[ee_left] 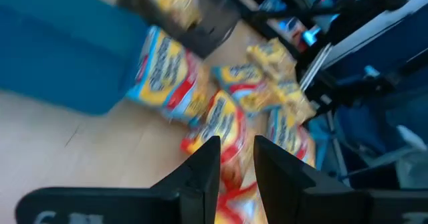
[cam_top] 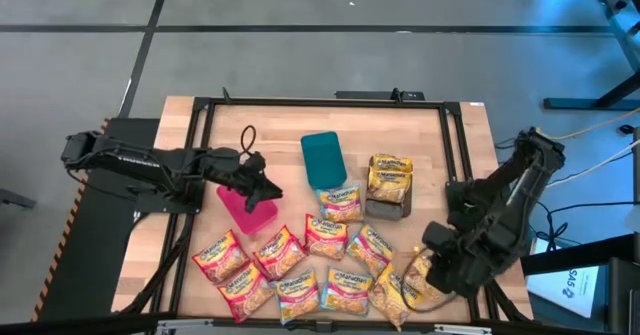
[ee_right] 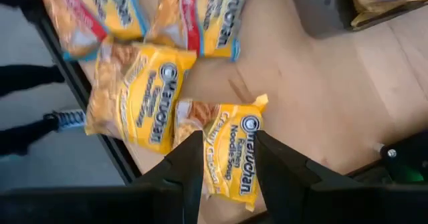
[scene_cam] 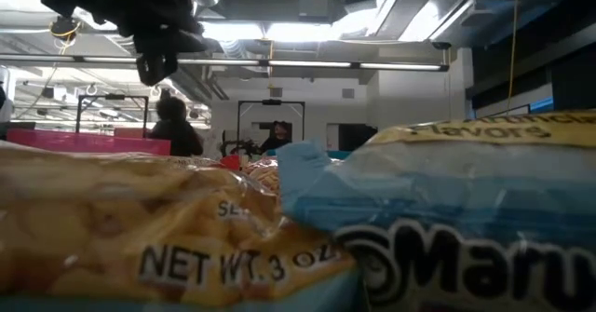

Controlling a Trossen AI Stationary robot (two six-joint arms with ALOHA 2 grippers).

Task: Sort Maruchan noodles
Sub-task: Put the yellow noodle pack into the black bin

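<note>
Notably, the right gripper (ee_right: pixel 224 158) hovers with fingers parted and empty directly over a yellow Maruchan packet (ee_right: pixel 231 154) at the table's five-o'clock corner; in the right wrist view the packet's long axis runs along the fingers, twelve to six. The left gripper (cam_top: pixel 262 188), also parted and empty, hangs over the pink bin (cam_top: pixel 247 209), farther off.

pink bin (cam_top: pixel 246 213) partly hidden by left arm (cam_top: pixel 150 165)
</note>
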